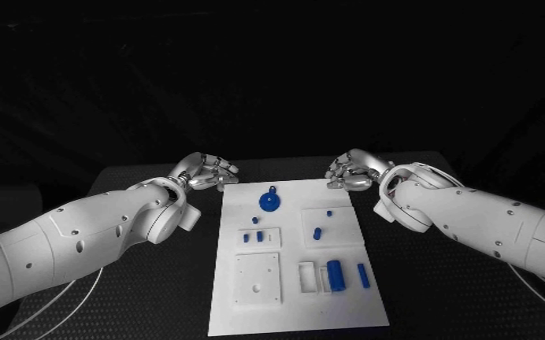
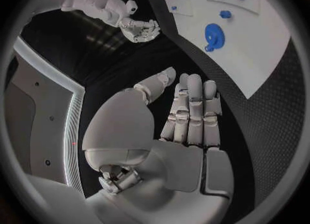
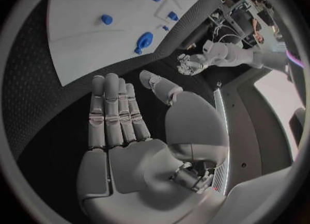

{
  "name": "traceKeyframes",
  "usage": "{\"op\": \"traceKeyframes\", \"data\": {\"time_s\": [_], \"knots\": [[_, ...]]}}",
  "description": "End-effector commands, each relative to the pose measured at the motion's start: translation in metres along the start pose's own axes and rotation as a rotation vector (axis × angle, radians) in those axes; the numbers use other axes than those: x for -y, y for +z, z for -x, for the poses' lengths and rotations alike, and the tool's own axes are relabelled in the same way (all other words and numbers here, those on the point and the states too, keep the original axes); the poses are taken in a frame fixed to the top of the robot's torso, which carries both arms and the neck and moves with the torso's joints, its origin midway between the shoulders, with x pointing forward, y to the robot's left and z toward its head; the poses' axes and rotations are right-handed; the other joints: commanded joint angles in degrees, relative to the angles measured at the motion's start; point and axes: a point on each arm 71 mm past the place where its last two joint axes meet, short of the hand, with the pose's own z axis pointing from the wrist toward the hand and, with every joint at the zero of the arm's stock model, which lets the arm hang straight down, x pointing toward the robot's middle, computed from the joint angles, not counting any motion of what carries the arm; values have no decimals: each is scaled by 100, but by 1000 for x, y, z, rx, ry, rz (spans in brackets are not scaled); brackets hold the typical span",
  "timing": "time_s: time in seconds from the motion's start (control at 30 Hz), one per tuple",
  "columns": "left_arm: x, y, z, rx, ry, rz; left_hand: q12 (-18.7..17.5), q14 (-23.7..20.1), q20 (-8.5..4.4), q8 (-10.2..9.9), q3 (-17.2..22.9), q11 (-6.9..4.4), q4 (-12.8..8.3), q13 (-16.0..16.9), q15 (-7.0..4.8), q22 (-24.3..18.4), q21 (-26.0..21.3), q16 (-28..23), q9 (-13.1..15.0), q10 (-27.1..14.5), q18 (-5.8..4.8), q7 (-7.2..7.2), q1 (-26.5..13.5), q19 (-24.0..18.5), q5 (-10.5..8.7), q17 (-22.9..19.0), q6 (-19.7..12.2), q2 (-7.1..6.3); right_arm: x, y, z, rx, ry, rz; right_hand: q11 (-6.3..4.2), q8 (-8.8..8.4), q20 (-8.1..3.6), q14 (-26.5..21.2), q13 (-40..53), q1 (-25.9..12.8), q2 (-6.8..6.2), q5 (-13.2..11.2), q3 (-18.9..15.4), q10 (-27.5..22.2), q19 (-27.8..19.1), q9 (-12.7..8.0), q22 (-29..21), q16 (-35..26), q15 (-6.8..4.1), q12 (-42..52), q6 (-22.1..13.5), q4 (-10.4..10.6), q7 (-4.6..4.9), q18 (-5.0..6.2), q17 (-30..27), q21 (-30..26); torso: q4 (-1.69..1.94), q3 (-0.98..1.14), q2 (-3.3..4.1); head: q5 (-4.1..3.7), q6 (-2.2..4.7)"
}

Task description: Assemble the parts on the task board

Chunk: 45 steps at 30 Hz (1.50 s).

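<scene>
The white task board (image 1: 298, 312) lies in the middle of the black table. On it are several blue parts: a round disc with a tab (image 1: 269, 201) at the far end, a cylinder (image 1: 335, 271) and a slim bar (image 1: 362, 275) near the front right, and small pieces (image 1: 318, 233) between. My left hand (image 1: 207, 171) hovers off the board's far left corner and my right hand (image 1: 354, 171) off its far right corner. Both hold nothing. The left wrist view shows my left hand (image 2: 187, 115) with fingers straight, and the disc (image 2: 214, 35) beyond. My right hand (image 3: 123, 115) looks alike.
White raised square blocks (image 1: 257, 277) and a pale slotted holder (image 1: 308, 275) sit on the board's front half. Black table surface (image 1: 443, 293) surrounds the board on both sides. A cable (image 1: 68, 301) runs under my left arm.
</scene>
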Motion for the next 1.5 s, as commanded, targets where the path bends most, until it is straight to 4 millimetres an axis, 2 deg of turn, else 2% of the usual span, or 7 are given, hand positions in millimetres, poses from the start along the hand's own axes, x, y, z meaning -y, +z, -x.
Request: {"op": "traceKeyframes", "data": {"time_s": [0.03,0.33,0.57,0.7,0.9,1.13,1.5], "knots": [[6,-1,-3,-12,-98,-46,19,3,-111,5,-59,5,4,1,26,-7,-23,-29,9,-51,-110,-9,-60,-20,-38,-12,-7,-5,-8,-4,-10,-52,-276,72,-26,22,-72,130,11,40,-49,-37,29,107,157,15,-3,34,-43,-125,42,20,-2,104,28,39,-10,-22,-32,-52,1],[14,-10,-12,-33,-167,-52,-12,13,-96,-16,-120,38,15,-14,52,-20,-73,-93,20,-148,-102,7,-135,3,-31,-20,-43,8,-13,-14,-33,-97,-509,103,-28,4,-205,415,6,226,-450,-269,203,240,480,33,-10,83,-53,-651,39,132,-16,104,100,90,-7,-46,-89,-102,-66],[19,-16,-14,-45,-177,-62,-19,21,-90,-36,-146,47,22,-18,60,-24,-90,-112,20,-179,-94,29,-168,19,-28,-19,-76,-12,-16,-18,-42,-75,-570,113,-13,11,-251,498,-2,323,-627,-450,394,299,593,38,-5,103,-43,-945,91,247,-37,104,159,89,-9,-62,-86,-97,-90],[20,-16,-14,-40,-196,-64,-20,23,-85,-40,-155,51,37,-19,64,-26,-99,-122,23,-189,-91,34,-189,26,-28,-18,-83,-12,-13,-17,-47,-85,-594,106,-11,12,-255,510,2,356,-656,-588,491,347,610,36,-3,98,-42,-1038,117,274,-46,104,179,76,-1,-64,-85,-118,-95],[21,-16,-12,-33,-215,-58,-20,26,-80,-45,-167,55,54,-19,68,-27,-110,-133,26,-200,-86,38,-216,35,-25,-16,-92,-8,-11,-15,-50,-60,-606,101,-11,10,-263,528,12,410,-676,-824,695,419,637,30,8,90,-42,-1191,159,298,-61,104,215,57,-8,-62,-78,-98,-136],[22,-16,-13,-34,-222,-60,-20,29,-77,-50,-176,58,66,-19,70,-28,-118,-140,28,-208,-83,42,-236,40,-22,-14,-101,-6,-9,-8,-57,-70,-613,93,-16,7,-272,562,26,405,-673,-898,819,476,678,25,26,101,-48,-1270,181,329,-65,104,245,66,7,-64,-82,-77,-164],[23,-16,-12,-37,-227,-60,-19,30,-75,-54,-181,60,75,-19,72,-28,-125,-147,30,-215,-80,43,-250,44,-12,-12,-106,1,-5,-5,-71,-93,-611,88,-29,10,-292,596,49,412,-660,-932,970,554,720,22,61,110,-62,-1346,217,403,-77,104,281,86,-4,-63,-83,-28,-206]]}}
